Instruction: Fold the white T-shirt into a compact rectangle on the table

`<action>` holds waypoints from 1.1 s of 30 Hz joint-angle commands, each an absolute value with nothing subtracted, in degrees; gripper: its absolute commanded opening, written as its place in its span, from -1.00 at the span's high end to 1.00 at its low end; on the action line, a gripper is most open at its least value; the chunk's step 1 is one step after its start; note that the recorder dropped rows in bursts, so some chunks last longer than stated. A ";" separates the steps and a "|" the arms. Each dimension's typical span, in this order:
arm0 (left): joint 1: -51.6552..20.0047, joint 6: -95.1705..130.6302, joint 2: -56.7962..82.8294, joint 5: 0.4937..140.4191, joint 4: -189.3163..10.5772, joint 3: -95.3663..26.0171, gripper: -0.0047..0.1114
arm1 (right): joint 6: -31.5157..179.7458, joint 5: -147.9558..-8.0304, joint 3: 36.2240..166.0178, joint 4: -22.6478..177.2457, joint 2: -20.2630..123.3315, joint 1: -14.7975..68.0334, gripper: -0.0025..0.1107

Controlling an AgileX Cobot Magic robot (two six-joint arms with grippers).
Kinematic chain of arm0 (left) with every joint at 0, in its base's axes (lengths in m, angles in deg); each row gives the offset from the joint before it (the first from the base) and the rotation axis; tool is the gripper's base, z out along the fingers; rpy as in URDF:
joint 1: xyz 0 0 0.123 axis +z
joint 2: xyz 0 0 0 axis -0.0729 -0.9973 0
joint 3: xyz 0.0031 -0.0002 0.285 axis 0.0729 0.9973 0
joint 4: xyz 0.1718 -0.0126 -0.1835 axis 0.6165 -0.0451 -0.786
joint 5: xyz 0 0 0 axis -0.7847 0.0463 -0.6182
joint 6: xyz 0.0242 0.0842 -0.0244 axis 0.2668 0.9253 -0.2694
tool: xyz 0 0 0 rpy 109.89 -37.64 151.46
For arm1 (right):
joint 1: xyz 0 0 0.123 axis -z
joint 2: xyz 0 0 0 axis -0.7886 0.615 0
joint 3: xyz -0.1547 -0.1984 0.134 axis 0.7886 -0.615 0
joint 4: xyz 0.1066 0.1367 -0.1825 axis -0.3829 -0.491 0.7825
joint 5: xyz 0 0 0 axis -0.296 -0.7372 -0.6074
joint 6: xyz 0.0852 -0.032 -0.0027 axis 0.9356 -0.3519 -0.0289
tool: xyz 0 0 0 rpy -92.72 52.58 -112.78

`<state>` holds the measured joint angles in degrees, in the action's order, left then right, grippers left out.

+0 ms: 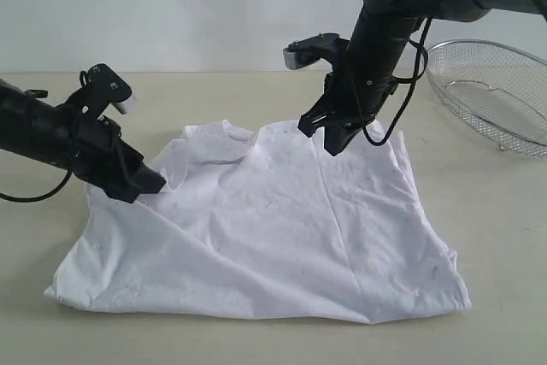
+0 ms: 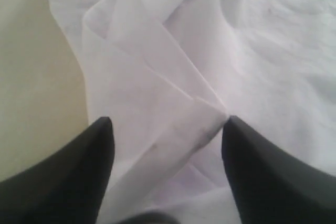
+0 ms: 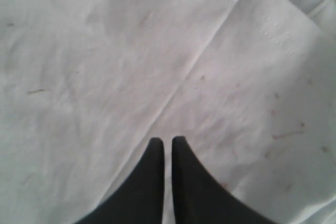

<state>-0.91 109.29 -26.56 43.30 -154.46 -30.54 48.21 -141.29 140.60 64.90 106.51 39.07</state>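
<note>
The white T-shirt (image 1: 282, 228) lies spread on the beige table (image 1: 496, 211), plain side up; no red lettering shows. My left gripper (image 1: 152, 184) is low at the shirt's left sleeve area, open, its two dark fingers straddling a folded band of sleeve cloth (image 2: 178, 135). My right gripper (image 1: 335, 144) hangs just above the shirt near its upper right shoulder, shut with nothing between its fingers (image 3: 157, 156). Below it in the right wrist view run wrinkled fabric and a stitched hem (image 3: 273, 32). The collar (image 1: 235, 132) sits at the far edge.
A silver wire-mesh basket (image 1: 496, 91) stands at the back right of the table. Bare tabletop (image 2: 31, 77) shows beside the sleeve in the left wrist view, and more lies in front of the shirt's near hem (image 1: 256, 318).
</note>
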 commanded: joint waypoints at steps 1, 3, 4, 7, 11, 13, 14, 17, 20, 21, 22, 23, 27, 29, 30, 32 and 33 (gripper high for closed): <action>-1.21 109.30 -29.12 41.44 -154.90 -30.57 -0.04 | 47.89 -141.61 140.82 64.78 106.27 39.46 0.96; -1.21 109.30 -30.09 41.34 -154.90 -30.70 -0.04 | 47.89 -141.50 140.82 64.78 106.27 39.46 0.96; -1.21 109.30 -30.28 41.34 -155.23 -30.82 -0.04 | 47.89 -141.50 140.82 64.78 106.27 39.46 0.96; -1.21 109.30 -30.52 42.44 -156.44 -30.84 -0.01 | 47.89 -141.39 140.82 64.78 106.27 39.46 0.96; -1.21 109.88 -30.52 45.02 -158.32 -31.74 0.64 | 47.89 -141.39 140.82 64.78 106.27 39.46 0.96; -1.21 111.93 -30.55 45.43 -159.96 -33.52 0.83 | 47.89 -141.60 140.82 64.78 106.27 39.46 0.96; -1.21 112.52 -30.55 45.43 -162.57 -35.30 0.84 | 47.89 -141.83 140.82 64.78 106.27 39.46 0.96; -1.21 113.16 -30.55 49.02 -168.14 -40.09 0.84 | 47.89 -142.57 140.82 64.78 106.27 39.46 0.96; -1.21 113.16 -30.66 54.51 -168.26 -42.94 0.84 | 47.89 -143.47 140.82 64.78 106.27 39.46 0.96; -1.21 113.16 -30.96 55.75 -168.26 -43.63 0.84 | 47.89 -143.59 140.82 64.78 106.27 39.46 0.96; -1.21 113.16 -31.71 55.75 -168.26 -44.31 0.84 | 47.89 -143.59 140.82 64.78 106.27 39.46 0.96; -1.21 113.16 -32.71 55.75 -168.38 -44.85 0.84 | 47.89 -143.99 140.82 64.78 106.27 39.46 0.96; -1.21 110.08 -36.37 57.97 -168.38 -44.93 0.84 | 47.89 -144.92 140.82 64.78 106.27 39.46 0.96; -1.09 107.79 -38.29 58.76 -168.38 -44.93 0.84 | 47.89 -145.02 140.82 64.78 106.27 39.46 0.96; -1.08 107.01 -38.80 58.76 -168.38 -44.93 0.84 | 47.89 -145.02 140.82 64.78 106.27 39.46 0.96; -1.08 105.38 -39.51 58.76 -168.38 -44.93 0.84 | 47.89 -145.02 140.82 64.78 106.27 39.46 0.96; -1.08 105.38 -39.51 58.76 -168.38 -44.93 0.84 | 47.89 -145.02 140.82 64.78 106.27 39.46 0.96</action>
<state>-0.91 107.34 -39.32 58.55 -167.70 -44.57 48.21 -144.59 140.60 64.90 106.51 39.07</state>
